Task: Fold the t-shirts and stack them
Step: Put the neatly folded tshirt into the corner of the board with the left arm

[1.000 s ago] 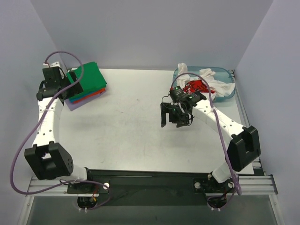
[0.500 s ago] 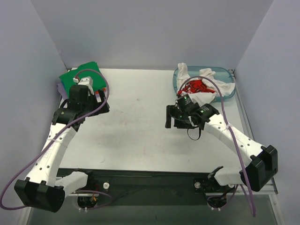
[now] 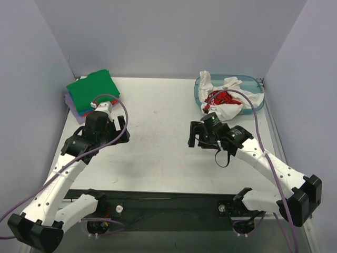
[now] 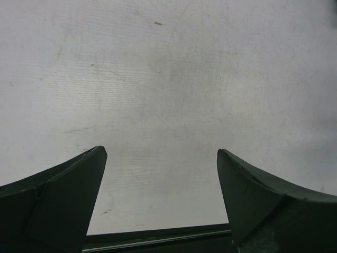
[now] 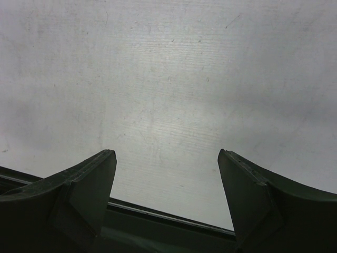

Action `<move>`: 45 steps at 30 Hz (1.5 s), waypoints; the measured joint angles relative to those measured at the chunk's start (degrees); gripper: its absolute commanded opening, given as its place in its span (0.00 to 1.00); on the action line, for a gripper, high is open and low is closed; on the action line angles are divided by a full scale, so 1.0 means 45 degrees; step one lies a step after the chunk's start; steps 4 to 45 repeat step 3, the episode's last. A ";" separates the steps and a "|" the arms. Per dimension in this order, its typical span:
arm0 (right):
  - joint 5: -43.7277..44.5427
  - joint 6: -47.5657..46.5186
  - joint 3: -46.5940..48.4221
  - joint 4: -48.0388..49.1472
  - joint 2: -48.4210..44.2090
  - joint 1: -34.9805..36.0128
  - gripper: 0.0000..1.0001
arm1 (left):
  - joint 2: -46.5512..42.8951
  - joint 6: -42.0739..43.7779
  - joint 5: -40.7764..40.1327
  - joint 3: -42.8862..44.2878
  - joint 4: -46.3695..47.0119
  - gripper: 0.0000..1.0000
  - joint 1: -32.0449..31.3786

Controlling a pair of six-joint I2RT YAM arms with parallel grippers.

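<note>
- Left wrist view: left pincer (image 4: 160, 153) is spread wide and holds nothing, above the bare white tabletop (image 4: 168, 63), whose edge shows low between the fingers.
- Right wrist view: right pincer (image 5: 167, 153) is likewise spread and holds nothing, with the tabletop edge below it.
- Wide bare tabletop lies between the two pincers.
- A folded stack with a bright green t-shirt (image 3: 93, 89) on top sits in the far-left corner.
- A crumpled white t-shirt (image 3: 231, 84) and a red t-shirt (image 3: 221, 97) lie in a translucent blue plastic tub (image 3: 256, 84) in the far-right corner.

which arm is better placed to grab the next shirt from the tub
Right. The right arm, jaws open, sits near the translucent blue plastic tub holding the crumpled white t-shirt and red t-shirt; the left arm is across by the folded green-topped stack.
</note>
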 measured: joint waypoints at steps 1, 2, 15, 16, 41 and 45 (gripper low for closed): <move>0.0053 0.0053 -0.0068 0.0000 -0.0049 0.0039 0.80 | -0.0058 0.0010 -0.0049 -0.0010 -0.0039 0.97 0.0000; 0.0117 0.0087 -0.0126 -0.0005 -0.0097 0.0058 0.80 | -0.0102 0.0015 -0.0078 -0.0019 -0.0049 0.97 0.0000; 0.0146 0.0126 -0.0189 0.0005 -0.0160 0.0087 0.80 | -0.0136 0.0019 -0.0107 -0.0034 -0.0058 0.97 0.0000; 0.0146 0.0126 -0.0189 0.0005 -0.0160 0.0087 0.80 | -0.0136 0.0019 -0.0107 -0.0034 -0.0058 0.97 0.0000; 0.0146 0.0126 -0.0189 0.0005 -0.0160 0.0087 0.80 | -0.0136 0.0019 -0.0107 -0.0034 -0.0058 0.97 0.0000; 0.0146 0.0126 -0.0189 0.0005 -0.0160 0.0087 0.80 | -0.0136 0.0019 -0.0107 -0.0034 -0.0058 0.97 0.0000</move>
